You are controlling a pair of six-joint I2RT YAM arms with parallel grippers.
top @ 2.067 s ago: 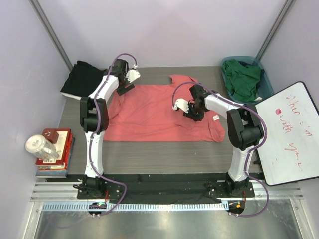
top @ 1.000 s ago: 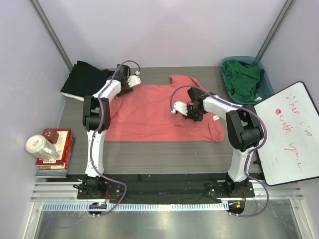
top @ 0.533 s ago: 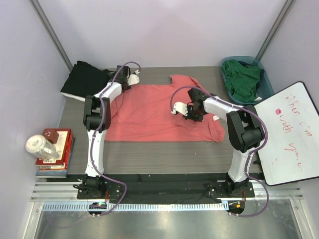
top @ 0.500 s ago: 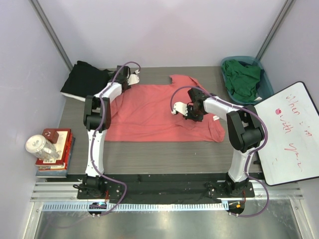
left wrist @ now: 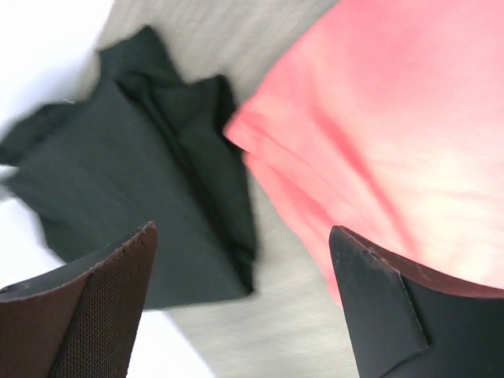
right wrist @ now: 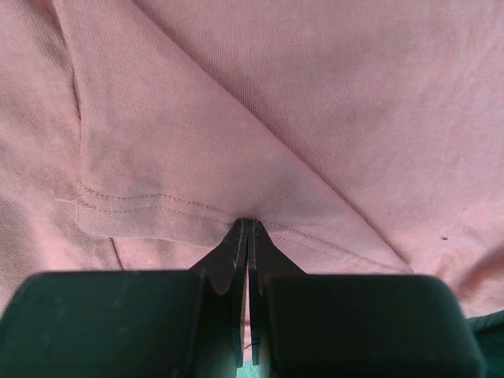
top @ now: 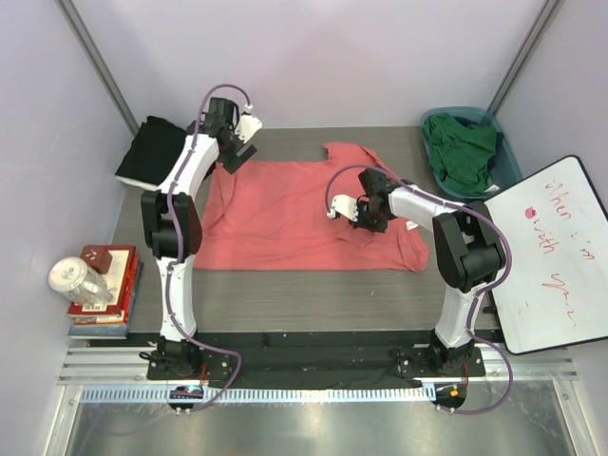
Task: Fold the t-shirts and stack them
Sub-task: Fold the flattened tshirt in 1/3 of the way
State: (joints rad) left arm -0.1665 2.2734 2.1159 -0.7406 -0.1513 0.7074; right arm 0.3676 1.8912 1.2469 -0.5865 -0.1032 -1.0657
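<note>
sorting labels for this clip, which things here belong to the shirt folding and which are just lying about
Part of the job: coral-pink t-shirt, spread flat; black t-shirt, far left corner; dark green t-shirt, in the teal basket.

Just lying about: the teal basket itself; whiteboard; stack of books; clear jar on the books.

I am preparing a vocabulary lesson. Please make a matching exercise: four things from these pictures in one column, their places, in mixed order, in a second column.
1. coral-pink t-shirt
2. black t-shirt
3. dark green t-shirt
4. whiteboard

A. in the teal basket
B. at the right side, with writing on it
C. spread out in the middle
D. at the far left corner

Pairs: 1-C, 2-D, 3-A, 4-B.
</note>
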